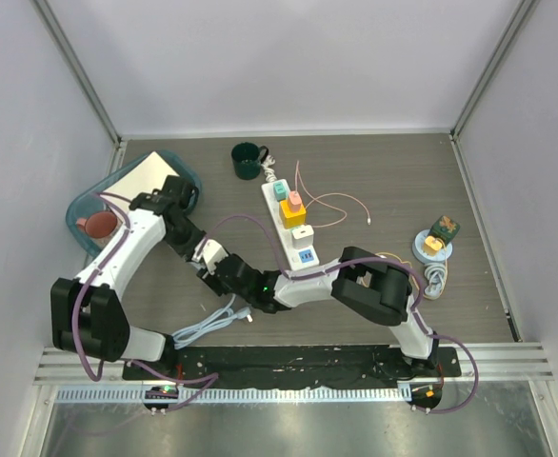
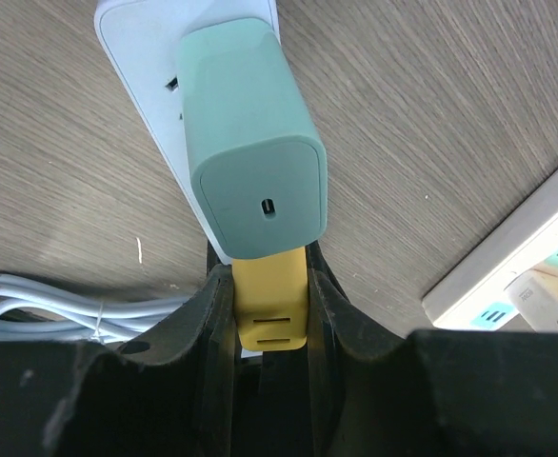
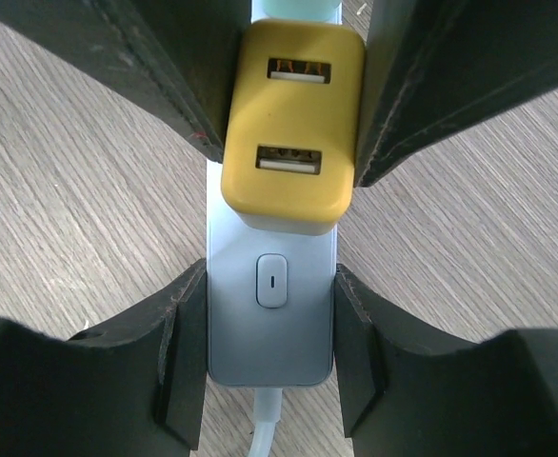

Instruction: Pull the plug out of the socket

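While the right gripper (image 3: 271, 290) clamps the power strip (image 3: 271, 354), the left gripper (image 2: 269, 290) pinches its yellow plug (image 3: 293, 124).

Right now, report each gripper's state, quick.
Left gripper: closed on the yellow plug.
Right gripper: closed on the white power strip.
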Action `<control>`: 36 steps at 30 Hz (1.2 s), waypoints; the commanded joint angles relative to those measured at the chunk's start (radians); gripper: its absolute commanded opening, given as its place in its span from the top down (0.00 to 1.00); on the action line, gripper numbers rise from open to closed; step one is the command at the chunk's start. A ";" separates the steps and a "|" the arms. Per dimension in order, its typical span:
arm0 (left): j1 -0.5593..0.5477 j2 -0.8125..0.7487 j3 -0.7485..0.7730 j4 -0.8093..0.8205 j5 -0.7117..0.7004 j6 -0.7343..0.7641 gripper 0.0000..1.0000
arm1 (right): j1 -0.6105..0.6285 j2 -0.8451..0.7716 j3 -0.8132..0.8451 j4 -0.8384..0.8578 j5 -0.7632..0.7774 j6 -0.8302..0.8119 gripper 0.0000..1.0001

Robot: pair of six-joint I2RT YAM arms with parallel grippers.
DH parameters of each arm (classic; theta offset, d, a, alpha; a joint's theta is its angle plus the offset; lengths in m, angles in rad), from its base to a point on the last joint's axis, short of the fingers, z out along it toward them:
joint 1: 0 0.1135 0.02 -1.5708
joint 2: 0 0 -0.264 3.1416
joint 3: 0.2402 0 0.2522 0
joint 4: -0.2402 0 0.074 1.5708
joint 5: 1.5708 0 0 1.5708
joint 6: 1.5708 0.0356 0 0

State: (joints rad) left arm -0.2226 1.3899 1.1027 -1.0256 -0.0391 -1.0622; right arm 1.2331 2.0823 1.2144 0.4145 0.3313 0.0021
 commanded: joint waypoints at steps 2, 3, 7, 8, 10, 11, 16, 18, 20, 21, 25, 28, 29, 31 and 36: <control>-0.004 -0.040 0.053 0.041 0.028 0.038 1.00 | -0.004 0.062 -0.067 -0.223 -0.023 -0.007 0.99; -0.004 -0.048 0.046 0.039 0.024 0.038 1.00 | -0.004 0.061 -0.070 -0.221 -0.026 -0.004 0.99; -0.004 -0.075 0.023 0.033 0.071 0.033 1.00 | -0.004 0.064 -0.059 -0.246 -0.035 -0.004 0.99; -0.004 -0.086 0.016 0.032 0.062 0.034 1.00 | -0.003 0.061 -0.056 -0.249 -0.034 0.019 0.99; -0.004 -0.124 -0.019 0.022 -0.023 0.039 1.00 | -0.004 0.050 -0.058 -0.259 -0.026 0.032 0.99; -0.006 -0.132 -0.036 0.021 -0.045 0.041 1.00 | -0.004 0.044 -0.056 -0.264 -0.025 0.033 0.99; -0.006 -0.143 -0.124 0.064 -0.003 0.042 1.00 | -0.001 -0.022 -0.061 -0.293 -0.012 0.024 0.99; -0.006 -0.143 -0.138 0.085 0.001 0.039 1.00 | 0.000 -0.043 -0.062 -0.318 -0.011 0.007 0.99; -0.004 -0.134 -0.135 0.087 -0.001 0.044 1.00 | 0.000 -0.047 -0.053 -0.339 -0.018 0.003 0.99; -0.006 -0.129 -0.130 0.085 -0.005 0.048 1.00 | 0.000 -0.039 -0.050 -0.364 -0.020 -0.022 0.99; -0.004 -0.109 -0.049 0.055 -0.044 0.071 1.00 | 0.000 0.019 -0.006 -0.431 -0.029 -0.037 0.99; -0.004 -0.097 0.005 0.038 -0.022 0.080 1.00 | 0.002 0.042 -0.001 -0.444 -0.038 -0.019 0.99; -0.006 -0.095 0.009 0.042 0.011 0.080 1.00 | 0.002 0.048 -0.001 -0.444 -0.040 -0.016 0.99; -0.006 -0.089 0.011 0.044 0.036 0.068 1.00 | 0.008 0.056 0.007 -0.442 -0.026 -0.014 0.99; -0.007 -0.081 0.023 0.003 -0.051 0.065 1.00 | 0.012 0.065 0.017 -0.453 -0.012 -0.014 0.99</control>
State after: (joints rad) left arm -0.2073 1.3315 1.0431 -0.9924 0.0051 -1.0645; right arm 1.2461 2.0575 1.2427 0.2764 0.3553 0.0341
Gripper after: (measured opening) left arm 0.322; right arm 0.516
